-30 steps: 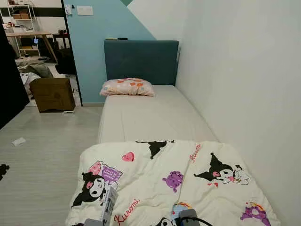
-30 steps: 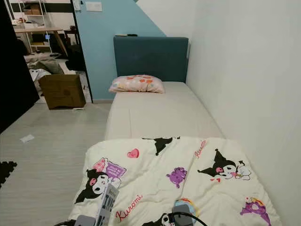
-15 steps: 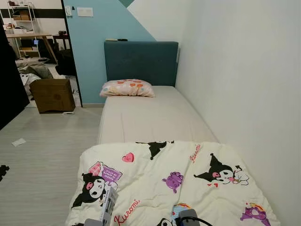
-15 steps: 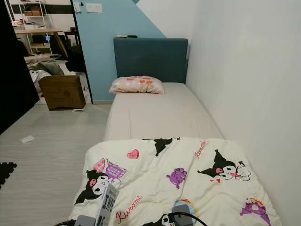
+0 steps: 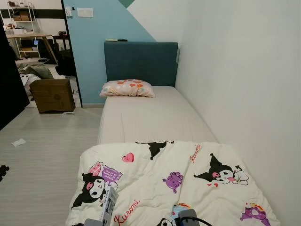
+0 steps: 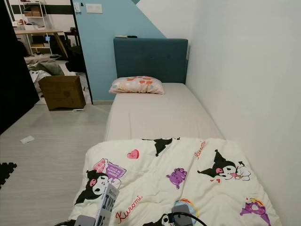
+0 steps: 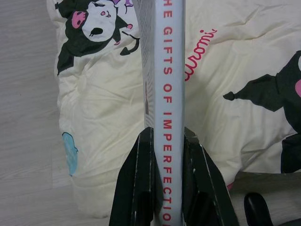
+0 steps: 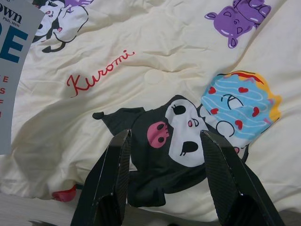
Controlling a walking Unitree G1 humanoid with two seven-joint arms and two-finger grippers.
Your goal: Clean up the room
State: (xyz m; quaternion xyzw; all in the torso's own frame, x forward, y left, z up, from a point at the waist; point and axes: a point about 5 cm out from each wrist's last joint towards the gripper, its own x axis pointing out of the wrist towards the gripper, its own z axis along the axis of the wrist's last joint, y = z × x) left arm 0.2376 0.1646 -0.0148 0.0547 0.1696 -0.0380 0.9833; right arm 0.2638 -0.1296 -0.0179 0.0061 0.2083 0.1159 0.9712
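- Left gripper (image 7: 164,155) is clamped on the spine of a book (image 7: 169,84), held upright over the cartoon-print quilt (image 5: 188,174), likely for carrying away.
- Right gripper (image 8: 164,165) hovers spread wide, empty, above the quilt.
- Beyond: bare mattress (image 5: 150,117), pillow (image 5: 127,88), teal headboard (image 5: 141,61); cardboard box (image 5: 52,95) at upper left.

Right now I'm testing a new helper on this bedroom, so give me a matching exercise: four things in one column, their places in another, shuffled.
Things:
1. book
2. pillow
3. cardboard box
4. scrap of paper

Places:
A. on the floor by the doorway
B. at the head of the bed, against the headboard
C. clamped in the left gripper, above the blanket
D. alone on the floor, left of the bed

Pairs: 1-C, 2-B, 3-A, 4-D
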